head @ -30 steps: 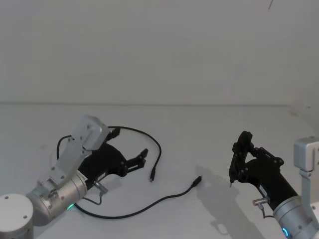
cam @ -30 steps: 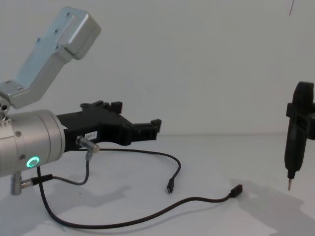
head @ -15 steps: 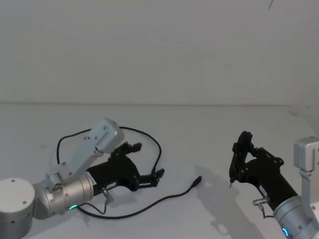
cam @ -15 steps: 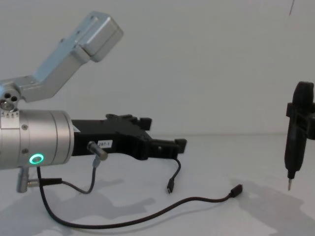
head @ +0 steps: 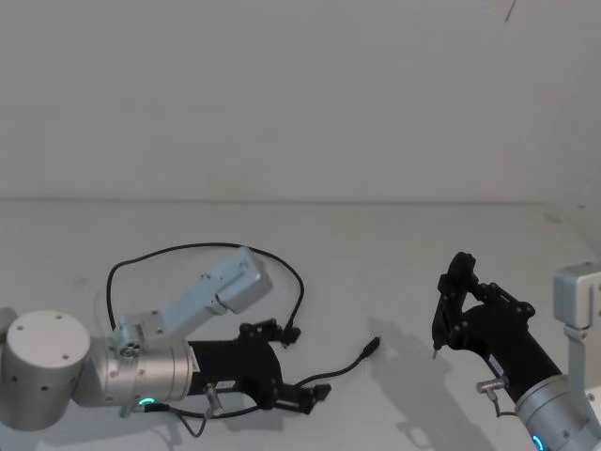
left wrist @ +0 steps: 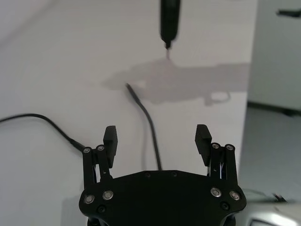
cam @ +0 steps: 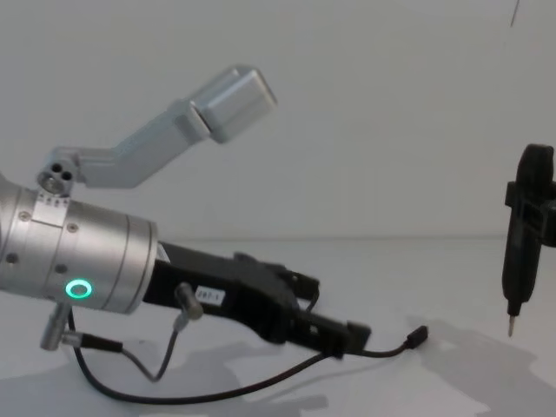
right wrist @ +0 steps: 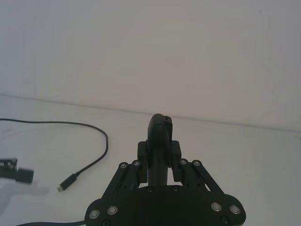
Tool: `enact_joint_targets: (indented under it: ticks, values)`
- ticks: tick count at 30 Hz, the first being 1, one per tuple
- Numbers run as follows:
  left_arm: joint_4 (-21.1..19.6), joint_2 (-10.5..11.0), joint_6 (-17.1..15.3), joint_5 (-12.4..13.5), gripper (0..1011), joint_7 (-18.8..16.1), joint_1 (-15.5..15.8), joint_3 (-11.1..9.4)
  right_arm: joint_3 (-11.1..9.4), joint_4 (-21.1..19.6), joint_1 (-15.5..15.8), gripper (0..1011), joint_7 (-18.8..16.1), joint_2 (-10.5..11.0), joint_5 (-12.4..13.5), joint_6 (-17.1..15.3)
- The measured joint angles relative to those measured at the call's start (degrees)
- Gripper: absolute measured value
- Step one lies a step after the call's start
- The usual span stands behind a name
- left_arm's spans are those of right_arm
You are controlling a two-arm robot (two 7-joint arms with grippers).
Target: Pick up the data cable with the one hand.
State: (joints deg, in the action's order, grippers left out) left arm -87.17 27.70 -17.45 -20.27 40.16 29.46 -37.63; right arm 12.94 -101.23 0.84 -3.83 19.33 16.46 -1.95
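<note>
The data cable point(head: 188, 249) is thin and black and lies looped on the white table. One plug point(head: 373, 344) points toward the right arm. My left gripper point(head: 300, 366), black and blocky on a silver cylinder with a green ring light, hangs low over the table and is open. In the left wrist view the data cable point(left wrist: 143, 108) runs between the spread fingers of the left gripper point(left wrist: 157, 134) without touching them. The chest view shows the left gripper point(cam: 334, 313) just above the data cable point(cam: 391, 350). My right gripper point(head: 449, 303) stays at the right, shut on a slim dark tool point(cam: 521, 234) with a metal tip.
The white table point(head: 394, 244) reaches back to a plain white wall. A short grey wire point(cam: 161, 369) with a silver connector hangs from the left wrist. The other plug point(right wrist: 68, 181) lies on the table in the right wrist view.
My left arm has swung right and forward and dropped lower. Its open gripper went from beside the cable's loop to straddling the stretch near the right-hand plug. The right arm has not moved.
</note>
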Motion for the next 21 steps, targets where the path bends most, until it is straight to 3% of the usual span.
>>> enact_joint_targets:
  ticks: [6,10,21]
  values:
    - [2.7,0.0,-4.3,0.1,1001,4.8,3.3,-3.5,0.0,0.0,0.0,279,0.0,0.0,0.0,0.0]
    - [4.1,-0.2,-6.3,0.1,1001,6.3,4.6,-4.7,0.0,0.0,0.0,279,0.0,0.0,0.0,0.0]
    - [7.0,-1.1,-8.1,-0.3,1001,7.0,6.0,-5.8,0.0,0.0,0.0,279,0.0,0.0,0.0,0.0]
